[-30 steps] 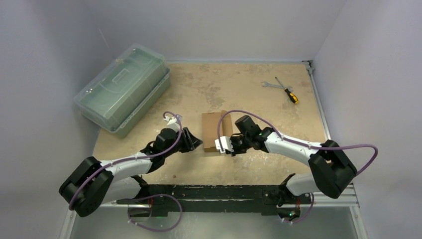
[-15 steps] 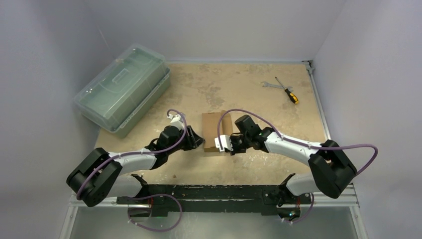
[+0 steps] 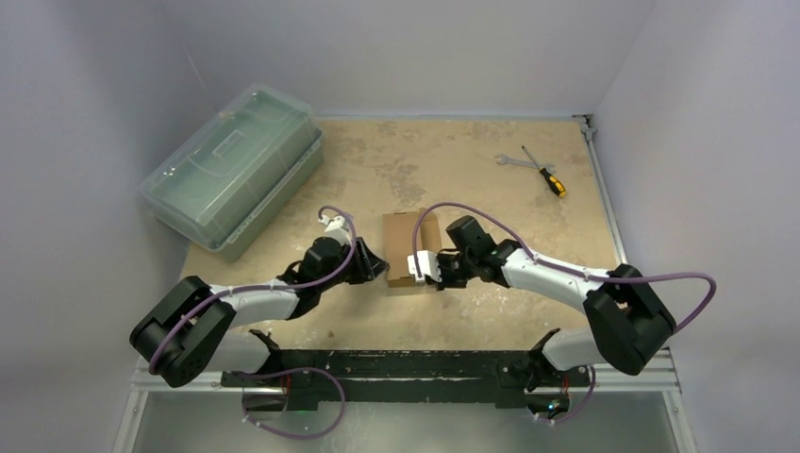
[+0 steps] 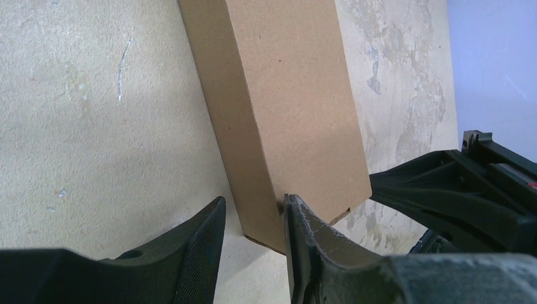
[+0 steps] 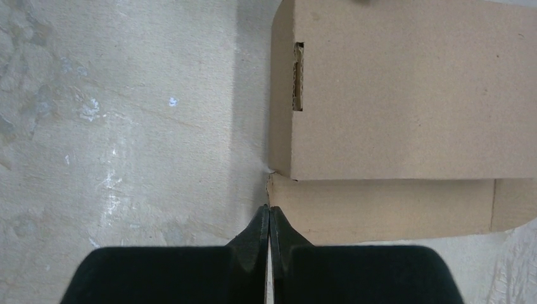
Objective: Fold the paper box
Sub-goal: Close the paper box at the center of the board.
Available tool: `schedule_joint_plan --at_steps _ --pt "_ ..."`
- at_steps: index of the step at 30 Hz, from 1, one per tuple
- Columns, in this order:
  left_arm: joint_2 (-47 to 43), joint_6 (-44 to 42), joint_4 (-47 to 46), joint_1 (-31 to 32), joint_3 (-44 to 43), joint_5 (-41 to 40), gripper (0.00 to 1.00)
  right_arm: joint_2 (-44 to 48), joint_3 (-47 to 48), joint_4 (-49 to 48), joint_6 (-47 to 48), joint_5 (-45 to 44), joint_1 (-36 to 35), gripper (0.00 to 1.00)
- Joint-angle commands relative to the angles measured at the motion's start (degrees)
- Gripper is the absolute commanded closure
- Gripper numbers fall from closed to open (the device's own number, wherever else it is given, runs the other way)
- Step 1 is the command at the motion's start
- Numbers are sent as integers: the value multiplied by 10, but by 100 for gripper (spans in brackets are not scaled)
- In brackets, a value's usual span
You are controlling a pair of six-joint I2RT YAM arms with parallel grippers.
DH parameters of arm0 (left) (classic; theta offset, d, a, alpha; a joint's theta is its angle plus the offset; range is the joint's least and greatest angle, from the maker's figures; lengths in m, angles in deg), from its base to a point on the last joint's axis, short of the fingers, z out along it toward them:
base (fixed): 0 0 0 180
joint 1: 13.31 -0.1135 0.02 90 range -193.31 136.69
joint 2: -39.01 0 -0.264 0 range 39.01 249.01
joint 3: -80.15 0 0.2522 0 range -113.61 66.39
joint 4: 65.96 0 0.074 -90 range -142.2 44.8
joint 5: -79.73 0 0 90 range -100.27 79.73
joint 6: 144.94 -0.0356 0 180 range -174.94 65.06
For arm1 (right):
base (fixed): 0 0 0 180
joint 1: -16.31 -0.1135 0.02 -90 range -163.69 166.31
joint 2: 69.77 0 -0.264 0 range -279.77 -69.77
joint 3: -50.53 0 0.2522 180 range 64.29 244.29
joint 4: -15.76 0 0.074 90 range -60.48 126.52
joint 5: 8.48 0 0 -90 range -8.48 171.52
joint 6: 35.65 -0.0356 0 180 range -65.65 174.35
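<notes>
The paper box (image 3: 406, 247) is a plain brown carton lying flat mid-table. My left gripper (image 3: 377, 268) is at its near-left corner. In the left wrist view the gripper (image 4: 253, 215) is open, with the box's (image 4: 285, 107) near corner between the fingers; the right finger (image 4: 307, 244) touches the box and the left finger (image 4: 199, 250) stands clear. My right gripper (image 3: 422, 270) is at the near-right end. In the right wrist view it (image 5: 270, 212) is shut, with its tips against the edge of the box's lower panel (image 5: 380, 209). The top panel (image 5: 411, 95) has a slot.
A large translucent green plastic case (image 3: 231, 168) stands at the back left. A wrench (image 3: 510, 161) and a screwdriver (image 3: 546, 175) lie at the back right. Walls close in on three sides. The right arm (image 4: 462, 190) shows beyond the box in the left wrist view.
My left gripper has moved only slightly, staying at the box's near-left corner. The right gripper has shifted slightly towards the box end. The box has barely moved.
</notes>
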Motion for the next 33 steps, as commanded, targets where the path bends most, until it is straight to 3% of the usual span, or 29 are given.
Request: schedule_joint_plan --at_steps 1,19,23,29,33 --pt "3 -21 -17 4 -16 -4 63 4 25 -5 -20 -5 11 100" --pt "22 -36 9 4 -48 5 63 -6 27 -26 -61 -29 13 100" --pt "10 -45 40 3 -67 0 54 -3 26 -23 -56 -26 13 100" --pt "-11 -72 84 3 -97 -17 31 -3 26 -21 -51 -26 13 100" --pt "5 -85 92 3 -113 -10 26 0 25 -23 -47 -26 13 100"
